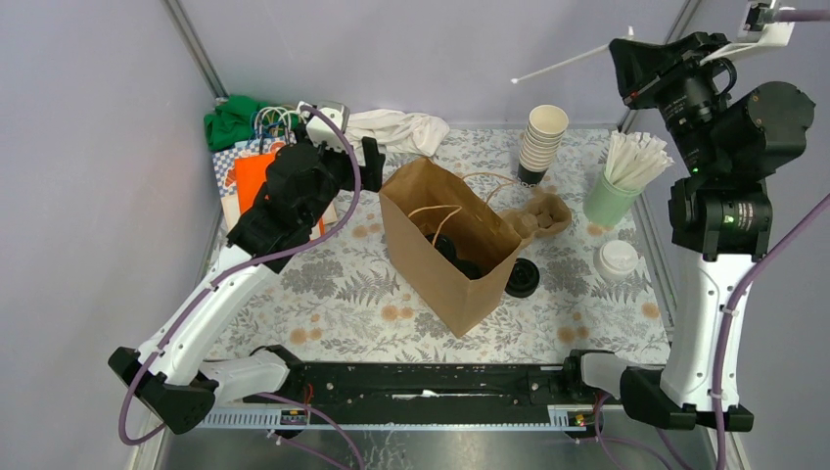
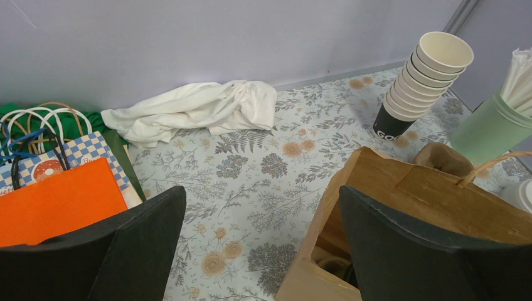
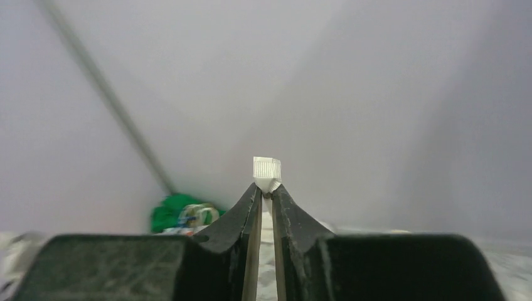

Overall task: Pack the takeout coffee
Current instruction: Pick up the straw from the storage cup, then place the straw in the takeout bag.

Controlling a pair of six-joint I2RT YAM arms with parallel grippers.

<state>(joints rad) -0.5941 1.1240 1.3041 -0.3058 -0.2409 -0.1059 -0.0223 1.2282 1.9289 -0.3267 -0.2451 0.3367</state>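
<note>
A brown paper bag [image 1: 445, 250] stands open mid-table. Inside it I see round black lids [image 1: 458, 257] of the takeout coffee; the cups' bodies are hidden. Loose black lids sit on the table against the bag's right side. My left gripper [image 1: 364, 159] is open and empty, hovering just behind the bag's left rim [image 2: 351, 188]; its fingers [image 2: 144, 238] straddle the bag's edge in the left wrist view [image 2: 260, 200]. My right gripper [image 1: 622, 51] is raised high at the back right, shut on a white stick [image 3: 266, 170].
A cream cup stack [image 1: 541, 142], a pale green cup of white sticks [image 1: 615, 191], a cardboard carrier [image 1: 543, 215] and a low stack of white lids [image 1: 617, 259] stand right of the bag. A white cloth [image 2: 194, 110] and coloured bags [image 2: 56, 200] lie back left.
</note>
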